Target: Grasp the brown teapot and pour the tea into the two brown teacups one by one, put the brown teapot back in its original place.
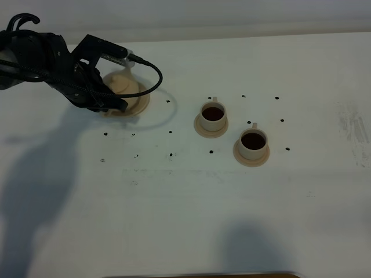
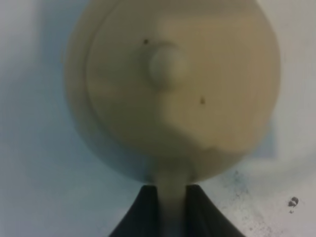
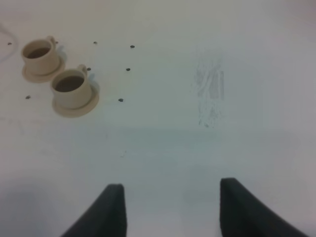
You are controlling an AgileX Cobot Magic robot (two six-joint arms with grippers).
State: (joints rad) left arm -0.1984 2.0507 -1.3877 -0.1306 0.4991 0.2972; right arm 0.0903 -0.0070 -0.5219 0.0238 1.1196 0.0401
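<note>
The brown teapot sits on its wide saucer at the far left of the table, partly hidden by the left arm. From above, the left wrist view fills with the teapot and its knobbed lid. My left gripper has its dark fingers pressed against both sides of the loop handle. The two brown teacups stand on their saucers at mid-table, each holding dark tea. My right gripper is open over bare table, well away from the teacups.
A black cable loops from the left arm past the teapot's right side. Small black marks dot the white table around the saucers. A grey scuff lies at the right. The right arm does not show in the high view.
</note>
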